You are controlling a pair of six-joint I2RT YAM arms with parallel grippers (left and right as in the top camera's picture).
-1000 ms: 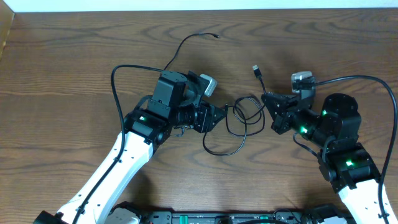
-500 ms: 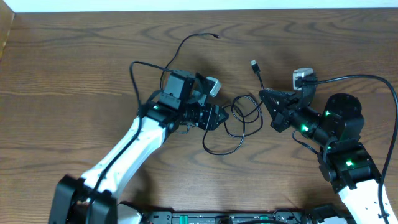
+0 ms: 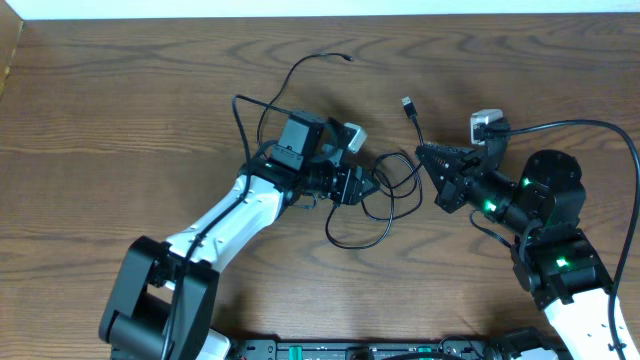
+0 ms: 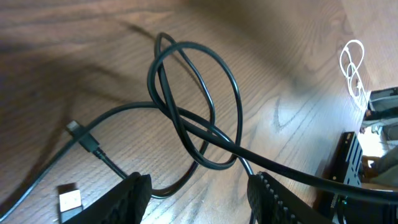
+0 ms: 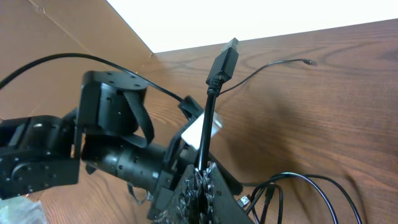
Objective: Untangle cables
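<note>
A thin black cable (image 3: 388, 196) lies in tangled loops on the wooden table between my arms; the loops fill the left wrist view (image 4: 205, 112). My left gripper (image 3: 368, 186) is open at the loops' left edge, with its fingers (image 4: 134, 196) wide apart and strands of cable lying between them. A small plug (image 4: 79, 132) lies to the left. My right gripper (image 3: 424, 154) is shut on the black cable just below its plug end (image 3: 408, 104), which sticks up in the right wrist view (image 5: 225, 55). No white cable can be told apart on the table.
A second thin black cable (image 3: 300, 68) runs from the left arm toward the back of the table and ends in a small tip (image 3: 347, 58). A white loop shape (image 4: 352, 65) shows far off in the left wrist view. A pale wall borders the table's back edge.
My left arm has swung right and its gripper has come up to the cable loops. My right gripper has kept its hold on the cable and barely moved.
</note>
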